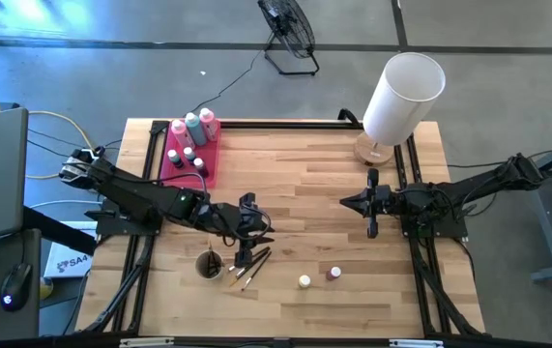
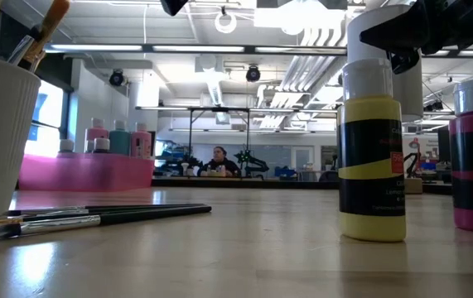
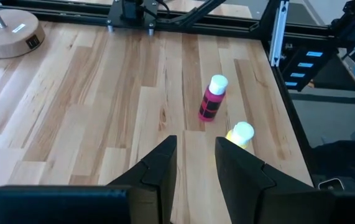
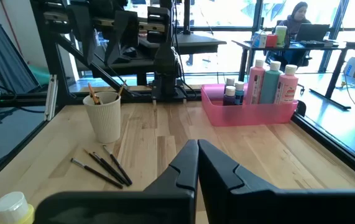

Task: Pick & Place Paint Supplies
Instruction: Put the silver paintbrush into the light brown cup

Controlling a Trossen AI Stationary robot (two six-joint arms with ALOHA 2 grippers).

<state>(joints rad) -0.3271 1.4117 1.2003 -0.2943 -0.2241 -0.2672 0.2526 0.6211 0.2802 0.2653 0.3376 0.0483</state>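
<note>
— So, left to right — how far along is it?

— Partly done, I'd say. The pink tray (image 1: 177,166) at the far left already holds the squeeze bottles (image 1: 192,127) and a few tiny paint pots (image 1: 186,156). Nearer the front, a white cup (image 1: 209,264) holds a brush or two, and several loose brushes (image 1: 253,266) lie on the table beside it.

— And the left gripper (image 1: 246,249)?

— Hovering over those brushes, fingers partly apart, nothing between them.

— Further right?

— A yellow bottle (image 1: 305,281) and a magenta bottle (image 1: 334,274) stand alone, not yet collected. The right gripper (image 1: 373,206) waits mid-table, closed and empty, well apart from both.
</note>
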